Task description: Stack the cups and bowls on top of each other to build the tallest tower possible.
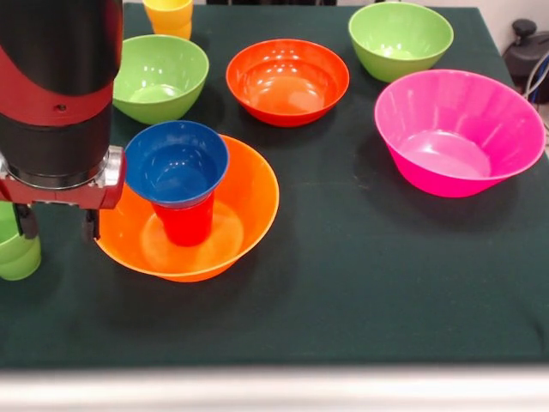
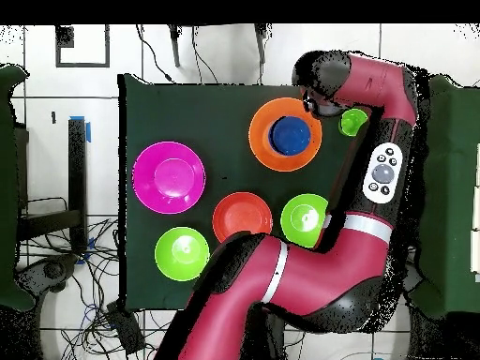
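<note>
The large orange bowl [image 1: 249, 197] stands at front left; it also shows in the overhead view [image 2: 261, 122]. A red cup [image 1: 190, 225] stands inside it, and the small blue bowl [image 1: 176, 163] sits upright on that cup. A light green cup [image 1: 17, 253] stands on the table at the left edge, beside the orange bowl; it also shows in the overhead view [image 2: 353, 121]. My gripper [image 1: 57, 225] hangs low between the green cup and the orange bowl. It is open and holds nothing. One finger [image 1: 26, 221] is at the green cup's rim.
Yellow and orange cups [image 1: 169, 15] are stacked at the far left. Two light green bowls [image 1: 159, 77] [image 1: 401, 39], a red-orange bowl [image 1: 287, 81] and a large pink bowl [image 1: 459, 133] stand upright across the far and right parts of the dark table.
</note>
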Robot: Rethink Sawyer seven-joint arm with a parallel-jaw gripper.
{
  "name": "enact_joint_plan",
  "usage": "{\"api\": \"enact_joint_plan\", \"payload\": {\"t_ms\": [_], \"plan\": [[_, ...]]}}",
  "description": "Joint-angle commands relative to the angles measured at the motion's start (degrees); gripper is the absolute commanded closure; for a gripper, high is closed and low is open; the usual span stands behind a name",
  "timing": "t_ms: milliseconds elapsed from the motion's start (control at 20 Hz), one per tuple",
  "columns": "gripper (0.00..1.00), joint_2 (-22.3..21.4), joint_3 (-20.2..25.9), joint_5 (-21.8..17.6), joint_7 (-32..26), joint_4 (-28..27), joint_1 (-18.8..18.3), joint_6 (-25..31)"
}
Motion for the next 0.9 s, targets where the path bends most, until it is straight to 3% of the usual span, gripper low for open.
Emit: {"api": "enact_joint_plan", "payload": {"t_ms": [50, 200, 500, 900], "plan": [[0.0, -5.1, 2.9, 1.4, -12.0, 6.1, 2.3, 10.8], [0.0, -5.2, 2.6, 1.1, -11.0, 6.4, 2.9, 10.5], [0.0, -0.4, 3.1, -1.1, -12.2, 2.2, 2.0, 5.3], [0.0, 1.1, 2.1, -3.3, -19.5, -0.4, -0.4, 2.0]]}}
